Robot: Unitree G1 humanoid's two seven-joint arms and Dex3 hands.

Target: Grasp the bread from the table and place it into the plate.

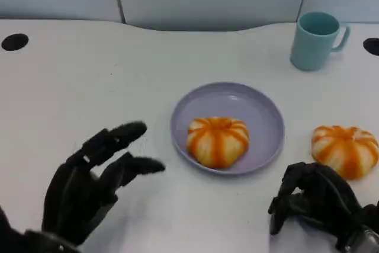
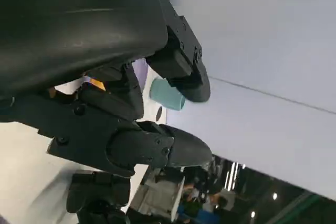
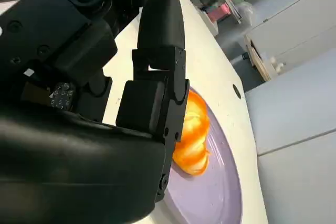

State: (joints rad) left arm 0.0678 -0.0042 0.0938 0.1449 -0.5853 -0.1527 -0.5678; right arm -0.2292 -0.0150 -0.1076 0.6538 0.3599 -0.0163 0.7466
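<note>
Far left on the white tabletop (image 1: 89, 87): a black hole (image 1: 14, 41) near the back edge. Lower left: left robot hand (image 1: 89, 176), fingers spread and reaching toward the middle, holding nothing, palm well above the surface; seen in the left wrist view (image 2: 131, 129) as black fingers apart with nothing between them. Centre: a lilac plate (image 1: 260, 111) with a bread (image 1: 217, 140), orange-striped and round, lying in it slightly toward the front-left rim; also visible past the fingers in the right wrist view, plate (image 3: 220, 192) and bread (image 3: 194, 129). Behind and to the right: a teal mug (image 1: 314, 41), upright, handle pointing right, well apart from the plate; glimpsed between the fingers in the left wrist view (image 2: 167, 95). Right of the plate, apart from its rim: a second bread (image 1: 345, 149), same orange stripes, lying on the bare tabletop. Just in front of it, lower right: right robot hand (image 1: 317, 202), fingers curled downward with nothing in them, close to the second bread; touching or not cannot be told. Far right edge: another dark hole (image 1: 372, 45).
</note>
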